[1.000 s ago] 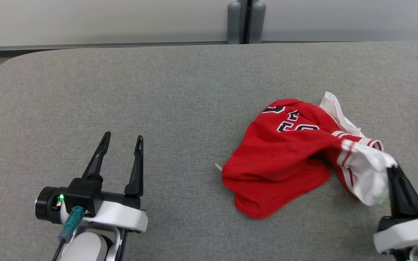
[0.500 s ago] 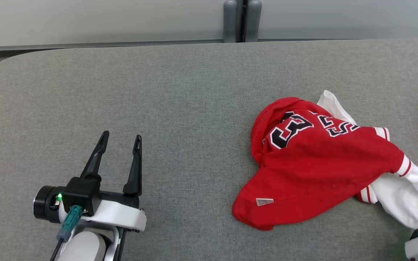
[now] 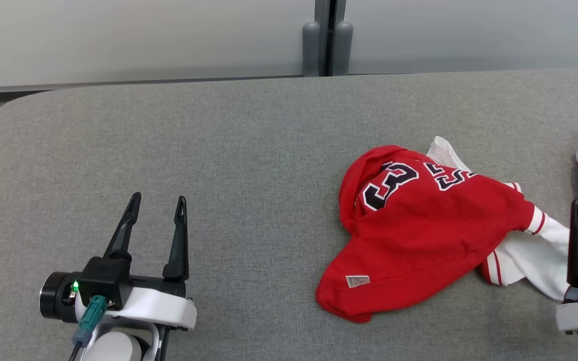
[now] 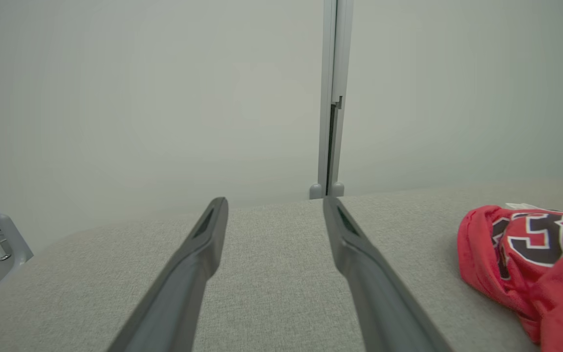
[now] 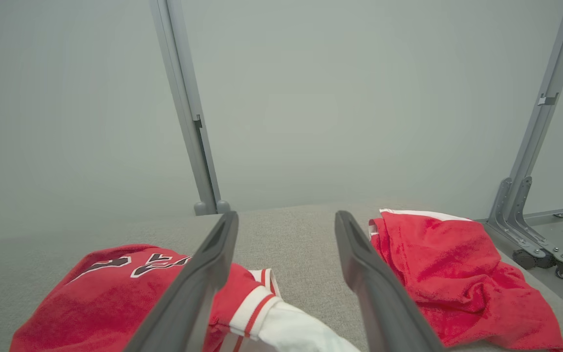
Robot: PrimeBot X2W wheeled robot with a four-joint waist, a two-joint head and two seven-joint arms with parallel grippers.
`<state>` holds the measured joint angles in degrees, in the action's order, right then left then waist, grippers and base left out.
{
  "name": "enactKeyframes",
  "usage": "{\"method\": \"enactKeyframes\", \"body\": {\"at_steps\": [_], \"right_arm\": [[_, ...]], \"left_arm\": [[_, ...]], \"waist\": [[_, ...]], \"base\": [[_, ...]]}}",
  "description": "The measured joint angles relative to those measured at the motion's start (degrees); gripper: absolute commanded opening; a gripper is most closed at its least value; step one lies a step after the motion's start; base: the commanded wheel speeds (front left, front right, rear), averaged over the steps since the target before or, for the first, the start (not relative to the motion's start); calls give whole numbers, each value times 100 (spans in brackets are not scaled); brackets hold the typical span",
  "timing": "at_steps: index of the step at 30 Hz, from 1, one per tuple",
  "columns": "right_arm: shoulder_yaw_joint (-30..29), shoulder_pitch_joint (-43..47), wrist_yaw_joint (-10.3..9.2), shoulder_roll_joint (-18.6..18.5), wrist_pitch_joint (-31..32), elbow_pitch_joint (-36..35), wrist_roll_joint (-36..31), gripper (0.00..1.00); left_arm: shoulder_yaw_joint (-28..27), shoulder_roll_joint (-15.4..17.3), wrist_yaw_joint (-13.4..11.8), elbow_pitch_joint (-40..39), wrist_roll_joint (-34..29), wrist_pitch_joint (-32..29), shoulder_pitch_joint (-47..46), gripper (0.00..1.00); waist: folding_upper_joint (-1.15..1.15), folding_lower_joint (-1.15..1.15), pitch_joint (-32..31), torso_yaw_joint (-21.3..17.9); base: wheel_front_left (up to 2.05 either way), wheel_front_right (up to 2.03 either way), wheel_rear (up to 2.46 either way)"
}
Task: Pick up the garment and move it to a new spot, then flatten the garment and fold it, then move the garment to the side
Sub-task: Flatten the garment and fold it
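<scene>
garment (image 3: 429,235): a red shirt with white sleeves and big black numbers (a small tag shows near its bottom edge), lying in a crumpled heap on the right part of the desk (image 3: 249,150)
white sleeve (image 3: 535,255): it sticks out to the right of the heap and ends just beside the right gripper
left gripper (image 3: 157,200): low on the left side, over bare grey desk, well apart from the garment
left jaws: wide apart, with nothing in them
right gripper (image 5: 286,215): at the right edge of the head view, between the garment and the other cloth
right jaws: wide apart and holding nothing; in the right wrist view the white sleeve lies low down between the two fingers, and I cannot tell if it touches them
other cloth (image 5: 447,274): a second red cloth, bunched up at the far right of the desk, apart from the garment
desk top: grey and soft-looking, with a round corner on the left
behind the desk: a pale wall with a grey post (image 3: 325,40)
</scene>
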<state>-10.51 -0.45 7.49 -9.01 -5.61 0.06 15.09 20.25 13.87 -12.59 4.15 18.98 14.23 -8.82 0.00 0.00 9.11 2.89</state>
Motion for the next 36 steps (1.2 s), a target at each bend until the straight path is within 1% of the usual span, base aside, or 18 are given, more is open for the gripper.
{"method": "enactKeyframes", "body": {"at_steps": [6, 9, 13, 18, 31, 34, 36], "right_arm": [[541, 238, 0, -119, 364, -621, -165, 100], [816, 419, 0, -125, 534, -737, -235, 100], [1001, 648, 0, -59, 682, -827, -271, 100], [1057, 755, 0, 10, 723, -867, -278, 100], [1057, 750, 0, 42, 759, -886, -215, 100], [1059, 744, 0, 40, 759, -884, -208, 100], [1063, 718, 0, 40, 759, -880, -201, 100]], "left_arm": [[7, 25, -18, -35, 24, 16, 155, 100], [20, 48, -35, -38, 26, 16, 259, 100], [58, 75, -60, -47, 51, -12, 467, 100], [131, 81, -87, -105, 68, -70, 616, 100], [227, 88, -103, -155, 86, -127, 615, 100], [348, 31, -47, -153, 108, -152, 584, 100], [509, -34, 64, -116, 108, -234, 505, 100]], "waist": [[0, 0, -209, -27], [0, 0, -329, -35], [0, 0, -487, -49], [0, 0, -594, -64], [0, 0, -575, -18], [0, 0, -551, -10], [0, 0, -505, -9]], "base": [[0, 0, 0], [0, 0, 0], [0, 0, 0], [0, 0, 0], [0, 0, 0], [0, 0, 0], [0, 0, 0]]}}
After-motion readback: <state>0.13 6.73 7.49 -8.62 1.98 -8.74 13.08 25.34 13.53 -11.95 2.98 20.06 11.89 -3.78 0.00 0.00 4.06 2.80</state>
